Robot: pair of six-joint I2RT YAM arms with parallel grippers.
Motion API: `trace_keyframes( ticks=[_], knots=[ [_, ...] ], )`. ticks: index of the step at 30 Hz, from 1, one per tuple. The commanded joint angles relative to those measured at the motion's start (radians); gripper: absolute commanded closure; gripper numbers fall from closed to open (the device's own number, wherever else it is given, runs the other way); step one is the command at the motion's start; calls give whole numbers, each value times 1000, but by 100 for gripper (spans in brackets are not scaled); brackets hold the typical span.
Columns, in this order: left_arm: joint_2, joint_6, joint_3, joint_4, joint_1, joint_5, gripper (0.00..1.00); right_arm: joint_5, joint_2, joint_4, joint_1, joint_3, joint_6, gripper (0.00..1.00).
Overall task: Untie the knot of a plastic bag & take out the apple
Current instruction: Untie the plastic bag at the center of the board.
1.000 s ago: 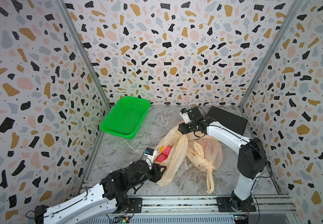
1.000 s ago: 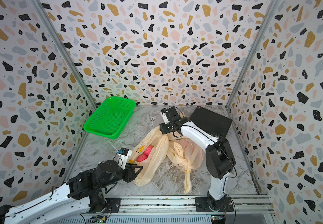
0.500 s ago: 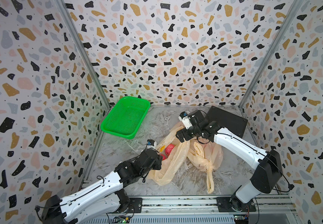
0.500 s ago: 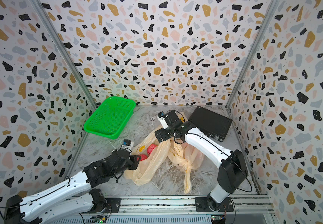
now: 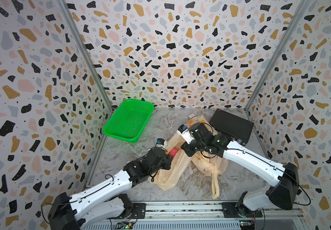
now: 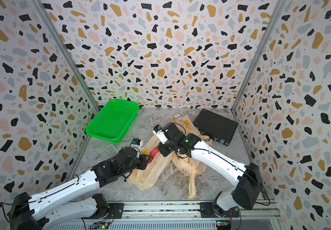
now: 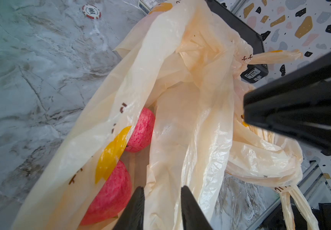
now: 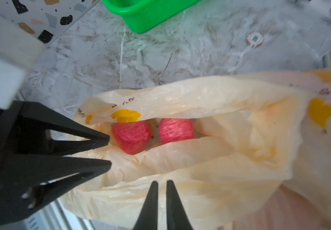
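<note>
The cream plastic bag [image 5: 177,169] lies crumpled mid-table with its mouth spread wide. Two red apples [image 8: 130,136] [image 8: 175,130] sit inside; one apple [image 5: 173,152] shows in both top views. A knotted bunch of handles [image 5: 213,169] trails toward the front. My left gripper [image 7: 161,189] is at the mouth's left side, fingers part open over a fold of bag film beside the nearer apple [image 7: 111,193]. From the right my right gripper [image 8: 162,182] meets the mouth's opposite rim, fingers almost touching, empty above the film. The two grippers [image 5: 170,157] [image 5: 184,150] face each other across the opening.
A green basket [image 5: 129,119] leans in the back left corner. A black case [image 5: 231,124] lies at the back right, touching the bag. A poker chip [image 5: 170,121] and a small card [image 5: 191,116] lie behind the bag. Patterned walls enclose three sides.
My right gripper rose from the bag's back to the mouth's rim, then nearly shut. My left arm reached forward to the mouth and its jaws narrowed partway.
</note>
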State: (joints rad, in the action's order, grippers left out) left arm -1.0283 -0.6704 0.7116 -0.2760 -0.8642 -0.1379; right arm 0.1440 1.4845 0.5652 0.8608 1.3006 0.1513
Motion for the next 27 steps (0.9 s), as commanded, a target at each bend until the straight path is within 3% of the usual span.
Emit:
trace_keyframes(
  ticks=[1,6,13,21,27],
  knots=[
    [-55,3,39,-36,12,-31,63,77,37,-52,3,-50,36,100],
    [-102,-47,-16,-26,68,-17,60,120,88,-108,4,-145,62,100],
    [-66,-58,-62,-18,87,4,51,139,150,-97,7,-260,91,100],
    [-105,-102,-124,42,86,168,44,92,184,-105,9,-297,93,100],
    [-67,-131,-173,16,86,108,34,99,175,-120,8,-313,88,100]
  ],
)
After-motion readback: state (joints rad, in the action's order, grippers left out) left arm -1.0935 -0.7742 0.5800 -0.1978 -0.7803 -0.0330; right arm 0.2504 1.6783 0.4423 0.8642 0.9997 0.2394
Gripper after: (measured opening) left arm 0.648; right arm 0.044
